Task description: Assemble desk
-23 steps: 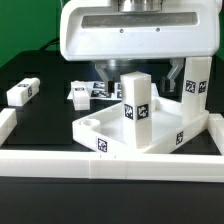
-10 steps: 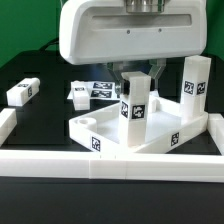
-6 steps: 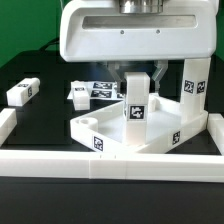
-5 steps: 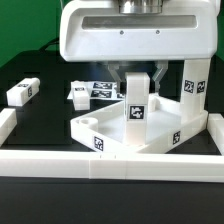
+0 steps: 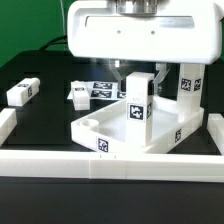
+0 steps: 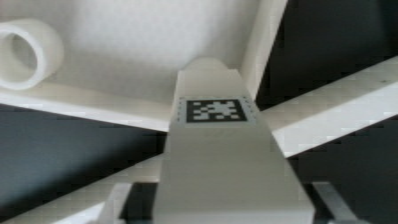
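the end effector (image 5: 140, 74) is closed partway onto an upright white leg (image 5: 140, 102), with one finger on each side of it. the leg stands over the inside of the tabletop (image 5: 120, 144); whether it touches there i cannot tell. the tabletop lies against the border rail (image 5: 60, 165) at the desk (image 5: 45, 115) edge nearest the exterior camera.

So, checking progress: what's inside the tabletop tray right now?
Two upright legs, one held by the gripper, stand inside the tabletop; an empty round socket shows in one corner. The held leg's foot and any socket beneath are covered.
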You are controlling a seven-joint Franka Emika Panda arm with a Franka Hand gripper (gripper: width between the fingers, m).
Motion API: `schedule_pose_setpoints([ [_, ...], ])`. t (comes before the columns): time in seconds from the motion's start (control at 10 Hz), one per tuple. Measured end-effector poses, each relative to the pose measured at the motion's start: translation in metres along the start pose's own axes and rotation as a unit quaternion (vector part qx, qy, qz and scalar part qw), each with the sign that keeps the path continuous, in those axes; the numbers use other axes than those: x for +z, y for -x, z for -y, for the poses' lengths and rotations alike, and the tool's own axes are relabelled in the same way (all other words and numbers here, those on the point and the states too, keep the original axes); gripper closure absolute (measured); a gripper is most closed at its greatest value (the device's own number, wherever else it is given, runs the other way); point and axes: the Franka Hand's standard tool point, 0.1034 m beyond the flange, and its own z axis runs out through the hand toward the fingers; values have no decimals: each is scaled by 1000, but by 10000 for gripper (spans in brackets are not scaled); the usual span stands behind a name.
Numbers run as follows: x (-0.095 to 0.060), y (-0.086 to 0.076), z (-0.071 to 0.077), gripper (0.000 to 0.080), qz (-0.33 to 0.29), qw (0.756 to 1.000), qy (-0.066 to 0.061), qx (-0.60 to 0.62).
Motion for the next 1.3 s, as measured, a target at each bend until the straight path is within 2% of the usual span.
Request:
schedule_pose_setpoints([
  [0.4,0,4,6,509,2,989,0,151],
  [0.6,0,4,7,509,2,985,0,171],
  [0.7,0,4,7,403,2,987,0,158],
  [0.8,0,4,7,265,2,989,0,145],
  [0.9,0,4,7,184,1,990,0,139],
  [1.3,0,3,5,151,1,999,0,-38],
])
